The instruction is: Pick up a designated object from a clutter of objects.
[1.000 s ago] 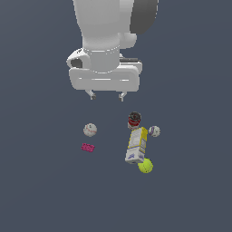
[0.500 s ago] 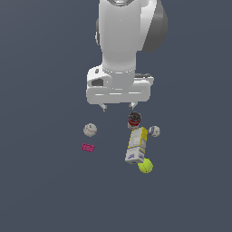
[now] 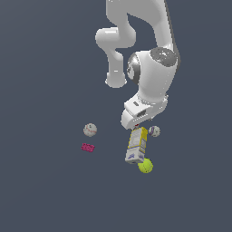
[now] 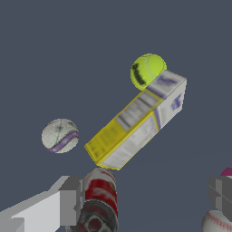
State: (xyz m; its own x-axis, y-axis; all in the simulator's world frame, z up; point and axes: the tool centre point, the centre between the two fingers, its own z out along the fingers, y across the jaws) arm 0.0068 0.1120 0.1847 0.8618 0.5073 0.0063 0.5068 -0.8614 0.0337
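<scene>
Beside the yellow-white carton [image 4: 138,120], apart from it, lies our target, the small white-grey ball [image 4: 60,135]. Our pincer [image 4: 147,199] hangs low over the clutter with its fingers wide apart, the red-black can [image 4: 100,195] nearest them, so we judge it must shift toward the ball.

The arm [image 3: 149,68] reaches down from the upper part of the exterior view, its wrist bent so the hand tilts toward that view's left. The gripper [image 4: 145,199] has its jaws spread wide apart, one finger [image 4: 70,199] on each side of the wrist view, with nothing clamped between them.
</scene>
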